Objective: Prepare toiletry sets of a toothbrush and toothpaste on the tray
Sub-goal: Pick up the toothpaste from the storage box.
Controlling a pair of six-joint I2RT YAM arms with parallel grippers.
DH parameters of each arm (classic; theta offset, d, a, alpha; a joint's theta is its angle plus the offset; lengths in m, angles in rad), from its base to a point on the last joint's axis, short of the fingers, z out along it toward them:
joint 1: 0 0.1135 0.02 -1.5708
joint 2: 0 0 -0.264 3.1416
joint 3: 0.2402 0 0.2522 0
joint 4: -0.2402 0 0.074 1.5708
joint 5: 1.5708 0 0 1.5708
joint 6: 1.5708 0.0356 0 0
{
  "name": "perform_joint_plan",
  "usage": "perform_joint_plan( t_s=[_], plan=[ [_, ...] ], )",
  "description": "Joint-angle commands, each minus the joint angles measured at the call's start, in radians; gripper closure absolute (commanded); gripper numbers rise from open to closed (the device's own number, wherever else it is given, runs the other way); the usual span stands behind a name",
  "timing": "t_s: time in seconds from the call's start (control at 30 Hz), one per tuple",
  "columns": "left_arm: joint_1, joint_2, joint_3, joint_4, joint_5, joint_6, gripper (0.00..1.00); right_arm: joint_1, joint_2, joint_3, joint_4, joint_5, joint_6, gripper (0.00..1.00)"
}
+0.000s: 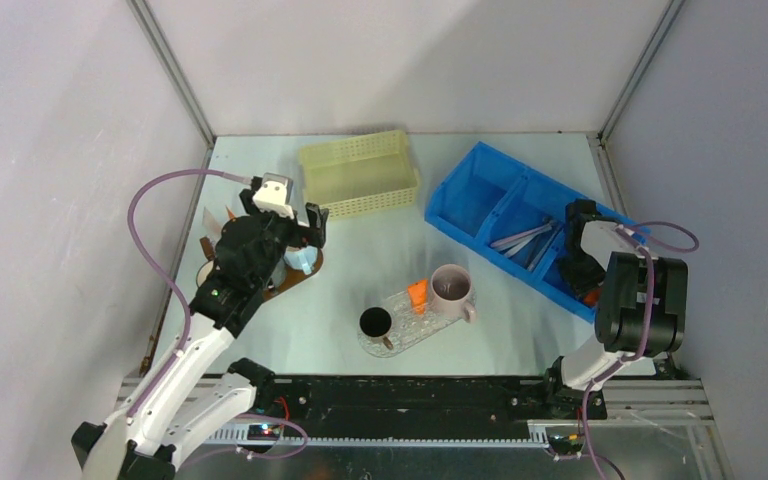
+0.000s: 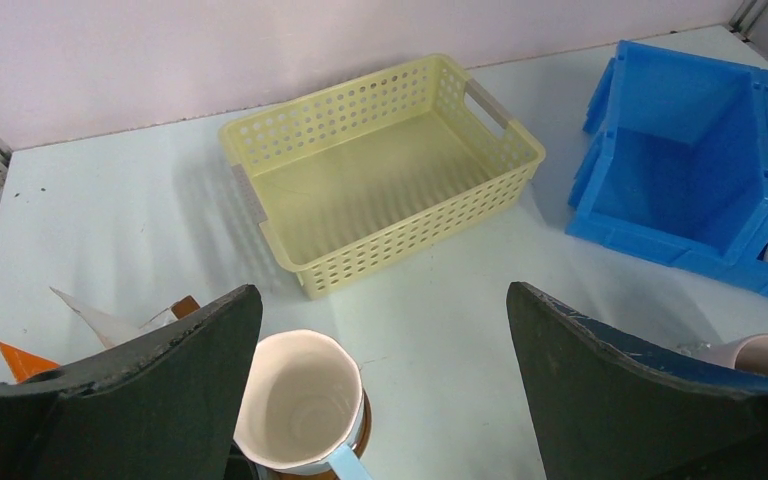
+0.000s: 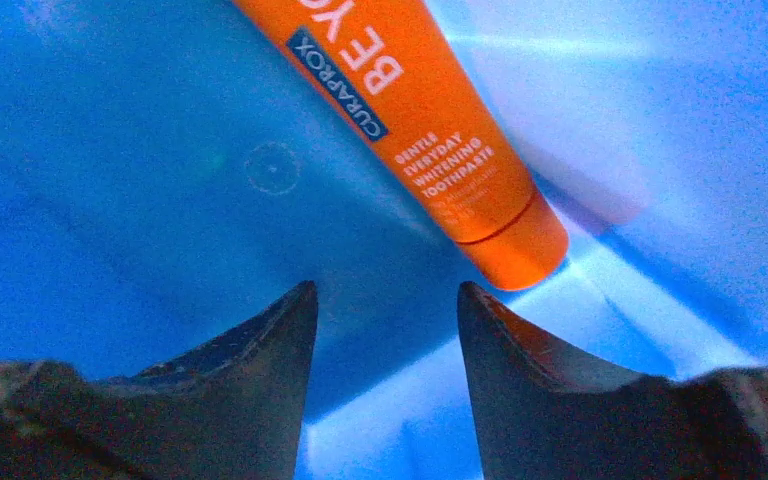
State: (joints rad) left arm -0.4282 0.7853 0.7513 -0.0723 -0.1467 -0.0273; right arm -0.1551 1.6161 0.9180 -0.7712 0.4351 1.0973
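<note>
Deep in the blue bin's (image 1: 480, 195) near end compartment, the right hand (image 3: 385, 295) is half spread and pinching nothing. The orange toothpaste tube (image 3: 430, 130) lies just beyond its fingertips. If the hand closed here it could catch only air, or nudge the cap away. The left hand (image 2: 382, 292) hangs spread wide above a mug (image 2: 295, 400). The tube's tail is cut off, and from above the arm nearly hides it.

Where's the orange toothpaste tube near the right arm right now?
Right wrist view: the orange toothpaste tube lies on the floor of the blue bin, just beyond the right tool, not between its fingers.
</note>
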Motion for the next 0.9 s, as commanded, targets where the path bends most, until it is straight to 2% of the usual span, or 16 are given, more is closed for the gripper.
perform_joint_plan(
  t_s=[0.0, 0.1, 0.2, 0.27, 0.37, 0.47, 0.63, 0.87],
  plan=[
    [0.017, -0.012, -0.012, 0.055, -0.003, -0.007, 0.00, -0.001, -0.028, -0.006, 0.097, -0.114, -0.087, 0.45],
    [0.025, -0.013, -0.020, 0.064, 0.003, -0.011, 0.00, -0.007, -0.052, -0.013, 0.142, -0.162, -0.131, 0.49],
    [0.039, -0.016, -0.028, 0.066, 0.013, -0.014, 0.01, -0.015, -0.090, -0.039, 0.222, -0.216, -0.186, 0.62],
    [0.046, -0.018, -0.033, 0.066, 0.018, -0.017, 0.00, -0.023, -0.126, -0.055, 0.263, -0.234, -0.215, 0.67],
    [0.053, -0.023, -0.039, 0.080, 0.030, -0.019, 0.01, -0.028, -0.184, -0.070, 0.311, -0.240, -0.262, 0.68],
    [0.058, -0.026, -0.043, 0.096, 0.034, -0.020, 0.01, -0.029, -0.224, -0.070, 0.313, -0.210, -0.285, 0.63],
    [0.063, -0.034, -0.050, 0.103, 0.041, -0.024, 0.01, -0.027, -0.208, -0.034, 0.196, -0.091, -0.295, 0.49],
    [0.062, -0.046, -0.059, 0.107, 0.055, -0.031, 0.01, -0.002, -0.141, -0.019, 0.124, 0.097, -0.257, 0.41]
  ],
)
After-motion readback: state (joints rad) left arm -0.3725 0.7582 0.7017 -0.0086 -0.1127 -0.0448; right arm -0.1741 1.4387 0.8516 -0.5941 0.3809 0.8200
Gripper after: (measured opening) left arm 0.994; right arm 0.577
